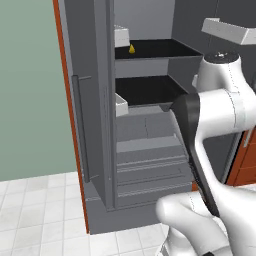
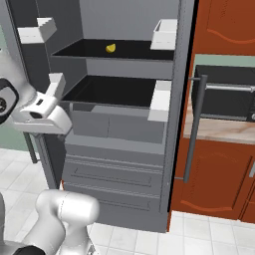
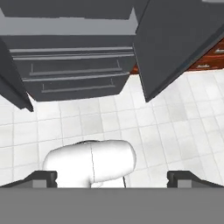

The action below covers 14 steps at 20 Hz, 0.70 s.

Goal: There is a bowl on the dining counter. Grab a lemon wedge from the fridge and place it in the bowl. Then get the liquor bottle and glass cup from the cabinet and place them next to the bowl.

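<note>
The fridge (image 1: 145, 145) stands open with both doors swung wide. A small yellow lemon wedge (image 1: 132, 49) lies on its upper dark shelf (image 2: 124, 50), near the middle; in the right base view the lemon wedge (image 2: 111, 48) is well above and behind my hand. My gripper (image 3: 113, 178) is open and holds nothing, its fingertips (image 3: 43, 177) far apart. It points down at the tiled floor in front of the fridge's lower drawers (image 3: 74, 74). The bowl, liquor bottle and glass cup are out of view.
White door bins (image 2: 160, 102) hang on the open right door (image 2: 182, 99), which has a long bar handle (image 2: 195, 129). The left door (image 1: 90, 100) also stands open. Red-brown cabinet fronts (image 2: 214, 179) and a light counter (image 2: 219, 130) lie to the right of the fridge.
</note>
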Tool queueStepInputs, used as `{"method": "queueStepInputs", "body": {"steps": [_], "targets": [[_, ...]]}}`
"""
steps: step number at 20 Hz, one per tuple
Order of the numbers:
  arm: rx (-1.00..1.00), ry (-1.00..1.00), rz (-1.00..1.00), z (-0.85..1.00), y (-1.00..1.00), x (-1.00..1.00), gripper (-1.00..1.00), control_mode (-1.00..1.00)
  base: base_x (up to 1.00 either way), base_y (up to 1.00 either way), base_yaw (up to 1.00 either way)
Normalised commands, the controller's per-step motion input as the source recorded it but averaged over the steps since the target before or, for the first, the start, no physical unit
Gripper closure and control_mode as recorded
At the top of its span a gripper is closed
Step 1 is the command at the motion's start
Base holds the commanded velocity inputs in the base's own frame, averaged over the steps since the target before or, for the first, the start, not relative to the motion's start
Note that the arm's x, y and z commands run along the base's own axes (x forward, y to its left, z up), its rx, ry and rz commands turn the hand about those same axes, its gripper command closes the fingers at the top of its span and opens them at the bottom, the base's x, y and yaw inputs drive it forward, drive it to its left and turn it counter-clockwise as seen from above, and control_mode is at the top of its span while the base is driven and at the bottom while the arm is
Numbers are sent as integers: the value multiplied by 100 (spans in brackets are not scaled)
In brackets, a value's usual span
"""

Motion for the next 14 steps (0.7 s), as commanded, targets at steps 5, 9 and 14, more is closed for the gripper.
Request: {"method": "queueStepInputs", "body": {"steps": [5,9,14], "targets": [[0,0,14,0,0,30,-100,-100,0,0,0],[0,0,7,0,0,36,-100,-100,0,0,0],[0,0,2,0,0,30,-100,-100,0,0,0]]}}
